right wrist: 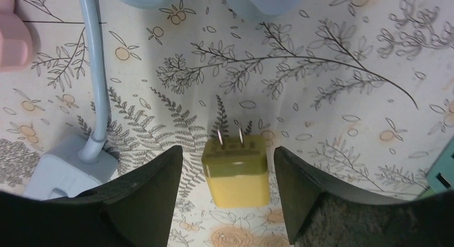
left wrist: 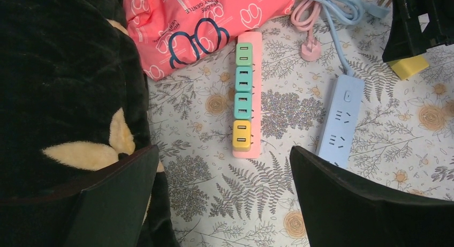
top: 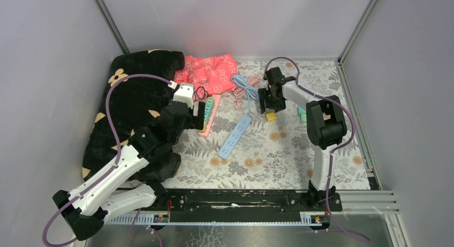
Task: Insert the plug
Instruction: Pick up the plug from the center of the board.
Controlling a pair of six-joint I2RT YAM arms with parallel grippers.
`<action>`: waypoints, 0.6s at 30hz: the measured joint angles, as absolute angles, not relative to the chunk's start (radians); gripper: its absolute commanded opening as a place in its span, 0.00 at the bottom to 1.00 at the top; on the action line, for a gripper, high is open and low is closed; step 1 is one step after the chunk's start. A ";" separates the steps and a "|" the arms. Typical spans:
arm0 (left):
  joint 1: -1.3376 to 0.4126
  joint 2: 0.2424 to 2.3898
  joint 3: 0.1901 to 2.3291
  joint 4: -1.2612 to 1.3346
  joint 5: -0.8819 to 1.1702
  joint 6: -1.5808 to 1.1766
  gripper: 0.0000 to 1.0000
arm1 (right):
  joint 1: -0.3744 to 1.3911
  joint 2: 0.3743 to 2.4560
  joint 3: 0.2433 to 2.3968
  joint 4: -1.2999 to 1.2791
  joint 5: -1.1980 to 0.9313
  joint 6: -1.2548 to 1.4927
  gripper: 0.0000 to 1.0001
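Note:
A yellow plug cube [right wrist: 235, 171] with two metal prongs lies on the floral mat; it also shows in the top view [top: 271, 117]. My right gripper [right wrist: 229, 196] is open and hangs above it, one finger on each side, not touching. A blue power strip [top: 234, 136] lies mid-table, also in the left wrist view [left wrist: 338, 120]. A pink power strip [left wrist: 256, 91] holds three green plugs and one yellow plug [left wrist: 241, 135]. My left gripper [left wrist: 225, 204] is open and empty high above the table, just left of the pink strip, beside the black cloth.
A black plush cloth with cream flowers [top: 126, 105] covers the left side. A pink-red packet [top: 209, 71] lies at the back. Blue and pink cables [top: 245, 87] coil behind the strips. A teal plug [top: 301, 114] sits by the right arm.

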State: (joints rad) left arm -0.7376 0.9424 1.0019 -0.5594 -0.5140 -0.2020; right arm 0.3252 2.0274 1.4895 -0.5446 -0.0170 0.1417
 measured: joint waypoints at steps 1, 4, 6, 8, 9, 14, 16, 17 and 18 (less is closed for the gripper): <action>-0.737 0.944 1.002 -0.559 -0.514 -0.202 1.00 | 0.329 2.041 1.501 -0.553 -0.015 0.138 0.69; -0.731 0.949 1.002 -0.559 -0.514 -0.203 1.00 | 0.343 2.083 1.532 -0.576 -0.005 0.126 0.68; -0.725 0.949 1.002 -0.558 -0.515 -0.203 1.00 | 0.352 2.103 1.543 -0.590 0.009 0.117 0.66; -0.722 0.949 1.002 -0.553 -0.516 -0.207 1.00 | 0.358 2.105 1.551 -0.596 0.015 0.115 0.65; -0.719 0.949 1.002 -0.551 -0.517 -0.210 1.00 | 0.359 2.106 1.551 -0.598 0.017 0.113 0.63; -0.701 0.967 1.002 -0.548 -0.519 -0.226 1.00 | 0.360 2.107 1.551 -0.611 0.036 0.109 0.52; -0.692 0.979 1.002 -0.548 -0.505 -0.226 1.00 | 0.360 2.107 1.550 -0.611 0.042 0.110 0.51; -0.686 0.983 1.002 -0.548 -0.494 -0.226 1.00 | 0.360 2.107 1.547 -0.609 0.042 0.110 0.50; -0.683 0.984 1.002 -0.548 -0.484 -0.226 1.00 | 0.360 2.104 1.543 -0.604 0.042 0.113 0.50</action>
State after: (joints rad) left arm -0.6827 0.9844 1.0016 -0.5484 -0.4839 -0.2256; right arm 0.3603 2.1044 1.5429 -0.6037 0.0418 0.1131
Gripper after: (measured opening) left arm 0.997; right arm 0.544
